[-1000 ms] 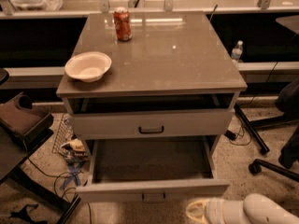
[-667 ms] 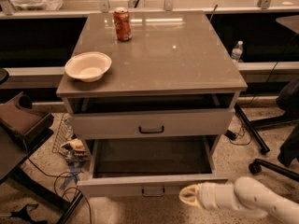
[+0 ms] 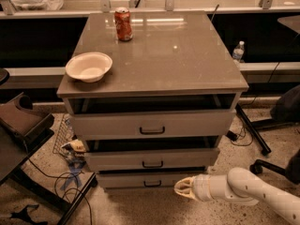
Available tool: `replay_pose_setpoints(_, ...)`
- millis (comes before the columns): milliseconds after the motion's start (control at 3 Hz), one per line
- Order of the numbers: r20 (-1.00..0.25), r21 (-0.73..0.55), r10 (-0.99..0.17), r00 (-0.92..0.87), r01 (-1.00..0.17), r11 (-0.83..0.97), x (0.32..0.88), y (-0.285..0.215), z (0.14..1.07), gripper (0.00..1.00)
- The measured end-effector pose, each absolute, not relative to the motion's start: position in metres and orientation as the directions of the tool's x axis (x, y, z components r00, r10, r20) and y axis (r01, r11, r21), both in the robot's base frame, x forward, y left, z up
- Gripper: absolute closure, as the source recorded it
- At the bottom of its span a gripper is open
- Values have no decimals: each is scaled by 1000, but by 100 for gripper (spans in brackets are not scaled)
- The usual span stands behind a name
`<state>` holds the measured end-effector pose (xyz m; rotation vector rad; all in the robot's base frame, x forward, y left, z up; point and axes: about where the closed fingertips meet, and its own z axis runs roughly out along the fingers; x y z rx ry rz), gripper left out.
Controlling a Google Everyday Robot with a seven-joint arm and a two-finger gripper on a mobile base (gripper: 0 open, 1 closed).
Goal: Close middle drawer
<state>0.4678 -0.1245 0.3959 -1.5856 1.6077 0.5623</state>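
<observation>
**A:** In the camera view, where does the drawer stand?

**B:** The light grey wood-grain middle drawer, with its small black bar handle centred on the front, sits in the cabinet below the taller-fronted grey top drawer and above the short-fronted grey bottom drawer. A thin dark strip runs along its top edge. I cannot tell if the front is fully home.

**A:** And the top one?

**B:** It is pulled out a little. A wider dark gap shows between its front and the glossy grey-brown tabletop.

**A:** Where is the gripper?

**B:** The cream-white gripper is low at the right, close to the speckled floor. It lies just before the right end of the bottom drawer and points left. It is below the middle drawer and apart from its handle. Whether it is wide or narrow I cannot tell, and I see nothing held in it. The rounded white arm runs off to the lower right corner.

**A:** What is on the tabletop?

**B:** A red soda can stands upright near the back edge, left of centre. A shallow cream bowl sits at the front left corner, well apart from the can.

**A:** Around the cabinet?

**B:** A clear plastic water bottle stands beyond the right side. Dark cables trail across the floor at the left.
</observation>
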Motion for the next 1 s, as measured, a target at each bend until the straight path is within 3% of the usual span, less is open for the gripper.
replay_pose_setpoints(1000, -789, -282, -600, 130, -945, 166, 552, -126, 393, 100)
